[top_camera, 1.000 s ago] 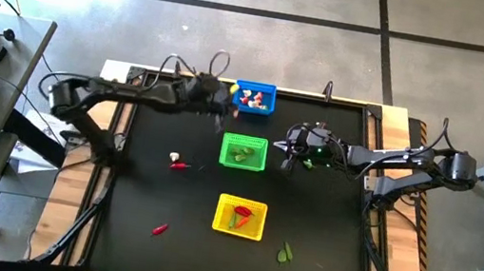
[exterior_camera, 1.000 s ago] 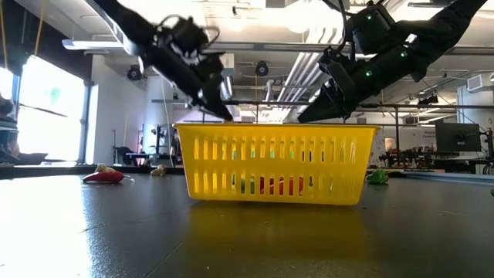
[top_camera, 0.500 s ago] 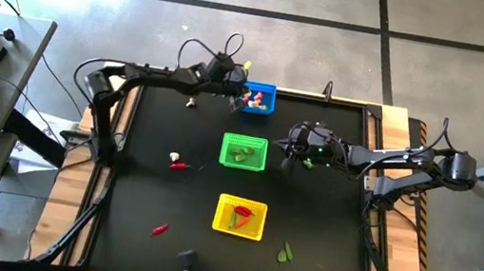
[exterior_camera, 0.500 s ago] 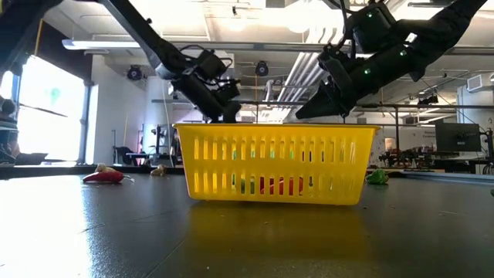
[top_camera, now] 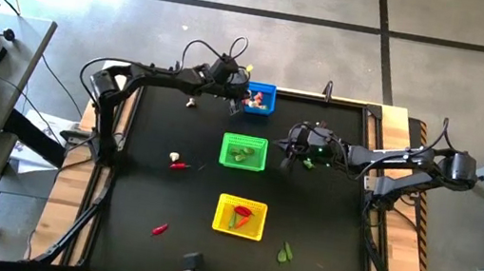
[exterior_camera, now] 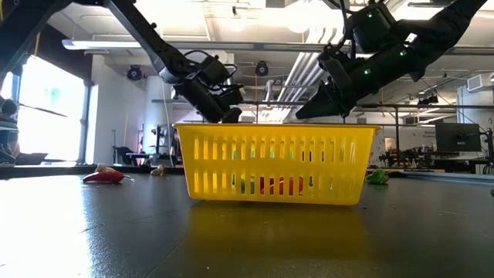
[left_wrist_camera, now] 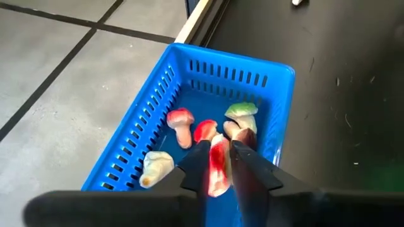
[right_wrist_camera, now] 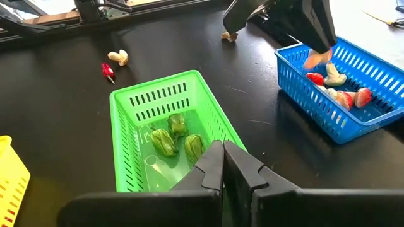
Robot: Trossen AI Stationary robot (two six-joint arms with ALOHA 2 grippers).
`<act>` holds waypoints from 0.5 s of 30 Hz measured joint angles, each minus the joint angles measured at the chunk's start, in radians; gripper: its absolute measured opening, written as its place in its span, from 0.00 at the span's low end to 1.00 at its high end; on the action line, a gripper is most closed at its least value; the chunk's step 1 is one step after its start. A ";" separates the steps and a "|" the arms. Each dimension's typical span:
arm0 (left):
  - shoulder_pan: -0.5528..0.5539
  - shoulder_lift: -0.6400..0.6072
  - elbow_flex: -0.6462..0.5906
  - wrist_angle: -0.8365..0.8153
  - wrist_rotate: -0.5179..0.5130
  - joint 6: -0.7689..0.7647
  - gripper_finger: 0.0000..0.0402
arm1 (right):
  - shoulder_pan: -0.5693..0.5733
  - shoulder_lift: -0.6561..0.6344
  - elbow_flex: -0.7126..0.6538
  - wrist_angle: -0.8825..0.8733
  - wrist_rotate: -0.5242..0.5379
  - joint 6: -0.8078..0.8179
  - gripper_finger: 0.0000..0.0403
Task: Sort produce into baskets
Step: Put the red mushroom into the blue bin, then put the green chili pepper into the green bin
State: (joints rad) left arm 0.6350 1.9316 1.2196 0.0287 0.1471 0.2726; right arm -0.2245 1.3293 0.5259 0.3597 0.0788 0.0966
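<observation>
- Two chillies [top_camera: 179,166] [top_camera: 159,229] lie on open table [top_camera: 147,193] at left, with a mushroom [top_camera: 190,103] near the top edge.
- Left claw [left_wrist_camera: 219,165] hangs over the blue basket [top_camera: 260,99] at the table's top edge, fingers slightly parted around a red-and-white mushroom [left_wrist_camera: 216,165]; more mushrooms [left_wrist_camera: 180,122] lie inside.
- Green basket [top_camera: 243,151], centre, holds green peppers [right_wrist_camera: 165,143].
- Yellow basket [top_camera: 239,216], below it, holds a chilli [top_camera: 242,214] and something green.
- Right claw [right_wrist_camera: 223,169] hovers closed and empty just right of the green basket.
- Two green peppers lie lower right, bare table around them.
</observation>
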 joint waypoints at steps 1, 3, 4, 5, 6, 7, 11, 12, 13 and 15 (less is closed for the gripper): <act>0.000 0.000 0.000 0.000 0.000 0.000 0.15 | 0.000 0.000 0.000 0.000 0.000 0.000 0.00; -0.002 0.001 0.000 -0.001 -0.001 0.000 0.19 | 0.000 0.000 0.000 0.000 0.000 0.000 0.00; -0.002 0.001 0.000 0.001 -0.007 -0.001 0.21 | 0.000 0.000 0.000 0.000 0.000 0.000 0.00; -0.003 0.001 0.000 0.005 -0.013 -0.001 0.23 | 0.000 0.000 0.000 0.000 0.000 0.000 0.00; -0.003 0.001 0.000 0.011 -0.017 -0.004 0.25 | 0.000 0.000 0.000 0.000 0.000 0.000 0.00; -0.003 0.001 0.000 0.017 -0.018 -0.005 0.26 | 0.000 0.000 0.000 0.000 0.000 0.000 0.00; -0.008 0.001 0.000 0.035 -0.019 0.007 0.25 | 0.001 0.000 0.000 0.000 0.000 0.000 0.00; -0.011 0.001 -0.003 0.046 -0.022 0.009 0.23 | 0.003 0.000 0.000 0.000 -0.001 0.000 0.00; -0.016 0.001 -0.007 0.066 -0.022 0.009 0.20 | 0.005 0.000 0.000 0.000 -0.003 0.000 0.00; -0.030 -0.013 -0.022 0.108 -0.021 0.009 0.14 | 0.009 0.000 0.000 -0.003 -0.004 0.000 0.00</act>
State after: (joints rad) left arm 0.6048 1.9190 1.1974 0.1364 0.1256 0.2817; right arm -0.2158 1.3293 0.5259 0.3564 0.0746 0.0965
